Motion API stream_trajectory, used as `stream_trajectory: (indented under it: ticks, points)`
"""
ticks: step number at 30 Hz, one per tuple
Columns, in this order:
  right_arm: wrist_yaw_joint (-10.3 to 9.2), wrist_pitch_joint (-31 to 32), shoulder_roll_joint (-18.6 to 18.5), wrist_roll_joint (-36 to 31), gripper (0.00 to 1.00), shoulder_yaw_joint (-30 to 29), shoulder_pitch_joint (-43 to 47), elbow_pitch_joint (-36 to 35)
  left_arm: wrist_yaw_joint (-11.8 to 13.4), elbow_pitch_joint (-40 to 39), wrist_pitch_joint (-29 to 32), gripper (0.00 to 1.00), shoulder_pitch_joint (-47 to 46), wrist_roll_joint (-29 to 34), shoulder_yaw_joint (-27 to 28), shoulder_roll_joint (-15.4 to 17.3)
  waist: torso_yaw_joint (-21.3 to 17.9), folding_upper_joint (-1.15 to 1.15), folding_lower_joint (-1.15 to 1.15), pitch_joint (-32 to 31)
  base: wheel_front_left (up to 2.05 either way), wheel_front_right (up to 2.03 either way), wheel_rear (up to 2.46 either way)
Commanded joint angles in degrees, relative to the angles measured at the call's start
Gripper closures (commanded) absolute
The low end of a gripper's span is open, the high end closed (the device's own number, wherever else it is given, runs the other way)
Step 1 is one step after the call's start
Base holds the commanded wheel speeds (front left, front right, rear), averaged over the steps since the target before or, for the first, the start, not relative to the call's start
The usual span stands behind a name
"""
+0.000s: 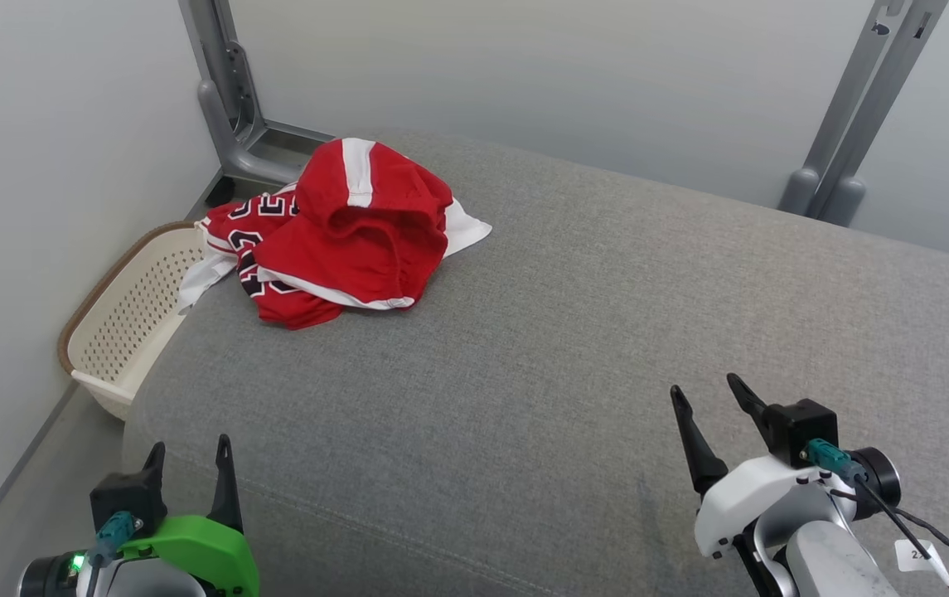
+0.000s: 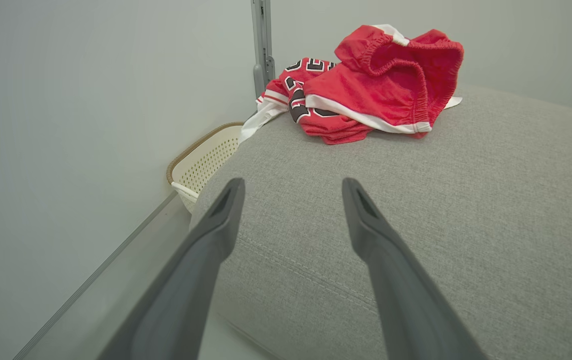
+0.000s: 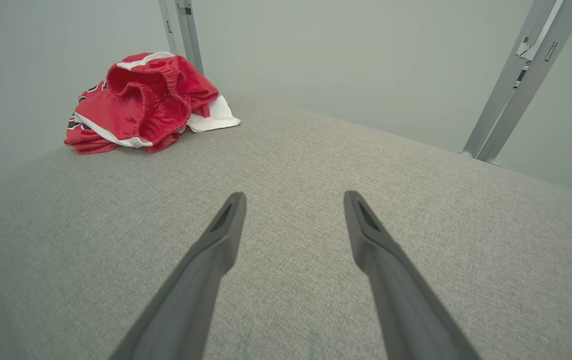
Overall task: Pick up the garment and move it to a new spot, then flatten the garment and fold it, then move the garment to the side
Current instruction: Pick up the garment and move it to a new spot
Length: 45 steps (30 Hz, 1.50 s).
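Observation:
The garment (image 1: 341, 236) is a crumpled red heap with white trim and black lettering, lying at the far left of the grey cushioned surface (image 1: 573, 348); a white edge hangs over the side. It also shows in the left wrist view as the red garment (image 2: 370, 85) and in the right wrist view as the garment (image 3: 146, 102). My left gripper (image 1: 191, 452) stands open at the near left edge, well short of the heap. My right gripper (image 1: 706, 396) is open at the near right, nothing between its fingers.
A cream perforated basket (image 1: 130, 319) with a brown rim sits on the floor beside the surface's left side, against the wall. Grey metal frame posts (image 1: 229, 99) stand behind at the left and a second post pair (image 1: 864, 108) at the right.

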Motion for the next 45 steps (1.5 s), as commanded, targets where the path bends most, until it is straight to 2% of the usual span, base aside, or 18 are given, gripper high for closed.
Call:
stream_trajectory:
  ticks: [1, 8, 15, 20, 26, 34, 42, 45]
  points:
    - [0.0, -0.17, -0.23, 0.32, 0.0, -0.06, 0.23, -0.13, 0.39, -0.46, 0.31, 0.0, 0.09, -0.41, 0.21, 0.08, -0.01, 0.0, 0.0, 0.15, 0.0, 0.0, 0.0]
    - [0.0, 0.42, -0.23, -0.25, 0.0, -0.78, 0.24, -0.75, -1.44, 0.01, 3.78, 0.0, -4.24, -2.37, -0.5, -0.35, 0.31, 0.0, 0.0, 1.14, 0.0, 0.0, 0.0]
    - [0.0, 2.56, -0.25, -2.52, 0.0, -0.9, -1.98, -3.74, -4.49, 7.59, 15.4, 0.0, -18.81, -6.52, -0.56, -1.37, -0.86, 0.0, 0.0, 6.39, 0.0, 0.0, 0.0]
    - [-0.01, 5.02, -0.22, -5.23, 0.0, -0.67, -3.57, -7.63, -5.21, 13.57, 21.12, 0.0, -30.16, -8.96, 0.28, -2.45, -2.78, 0.0, 0.0, 11.81, 0.0, 0.0, 0.0]
    - [-0.01, 6.85, -0.24, -7.19, 0.0, 1.1, -5.14, -12.43, -4.81, 19.11, 24.56, 0.0, -40.53, -10.51, 1.22, -2.58, -5.94, 0.0, 0.0, 17.68, 0.0, 0.0, 0.0]
    - [-0.01, 9.02, -0.23, -9.7, 0.0, 3.98, -7.66, -17.51, -3.55, 23.29, 29.56, 0.0, -51.45, -11.41, 2.68, -0.43, -10.67, 0.0, 0.0, 24.96, 0.0, 0.0, 0.0]
    - [-0.01, 9.89, -0.2, -10.92, 0.0, 4.22, -6.57, -20.12, -2.39, 26.19, 35.8, 0.0, -57.0, -11.25, 2.95, 3.68, -14.39, 0.0, 0.0, 30.1, 0.0, 0.0, 0.0]
    - [-0.01, 9.86, -0.19, -11.33, 0.0, 3.7, -6.34, -20.86, -1.37, 26.67, 36.75, 0.0, -57.54, -12.04, 3.64, 4.06, -14.99, 0.0, 0.0, 31.51, 0.0, 0.0, 0.0]
